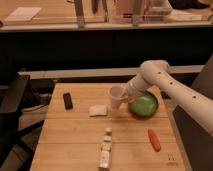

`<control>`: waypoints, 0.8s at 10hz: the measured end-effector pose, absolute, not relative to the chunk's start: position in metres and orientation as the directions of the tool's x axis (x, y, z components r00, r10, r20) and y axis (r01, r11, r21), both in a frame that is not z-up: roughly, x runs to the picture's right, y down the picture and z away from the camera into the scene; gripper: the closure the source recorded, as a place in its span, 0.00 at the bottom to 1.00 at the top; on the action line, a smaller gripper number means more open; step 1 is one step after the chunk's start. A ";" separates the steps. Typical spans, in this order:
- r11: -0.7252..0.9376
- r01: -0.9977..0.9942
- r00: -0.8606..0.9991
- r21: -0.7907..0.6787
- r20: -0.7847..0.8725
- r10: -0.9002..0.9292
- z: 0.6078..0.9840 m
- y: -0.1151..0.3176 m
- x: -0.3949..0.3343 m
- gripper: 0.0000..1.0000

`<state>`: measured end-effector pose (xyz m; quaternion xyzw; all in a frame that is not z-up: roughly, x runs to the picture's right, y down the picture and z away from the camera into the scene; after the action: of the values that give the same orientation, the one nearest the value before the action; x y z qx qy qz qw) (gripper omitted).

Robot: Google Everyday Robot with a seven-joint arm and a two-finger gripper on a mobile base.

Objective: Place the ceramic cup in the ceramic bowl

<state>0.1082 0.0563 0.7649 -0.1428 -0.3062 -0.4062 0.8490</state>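
— Where do we find the gripper [125, 95]?
— We see it over the wooden table [75, 135], at the end of the white arm [170, 82] that reaches in from 3 o'clock. Its fingers are clamped on the ceramic cup [115, 97].
— And where do we place the cup?
— We see it tilted and apparently raised off the table, at 9 o'clock of the ceramic bowl [145, 106], just beside the rim and not inside.
— What else do we note?
— From the cup, a white pad [98, 110] lies at 8 o'clock, a black device [67, 100] at 9 o'clock and a clear bottle [105, 148] at 6 o'clock. We see an orange carrot-like thing [154, 140] at 5 o'clock of the bowl.
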 end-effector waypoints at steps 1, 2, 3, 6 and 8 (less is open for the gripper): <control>0.636 0.771 0.492 -0.001 0.634 -0.596 0.767 0.056 0.114 0.96; 0.643 0.766 0.500 -0.005 0.634 -0.591 0.768 0.056 0.120 0.96; 0.646 0.763 0.503 -0.007 0.634 -0.588 0.769 0.056 0.124 0.96; 0.665 0.746 0.525 -0.020 0.631 -0.571 0.773 0.056 0.143 0.96; 0.674 0.738 0.534 -0.024 0.631 -0.563 0.774 0.055 0.148 0.96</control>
<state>0.1476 0.0550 0.7745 -0.1455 -0.3020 -0.3767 0.8635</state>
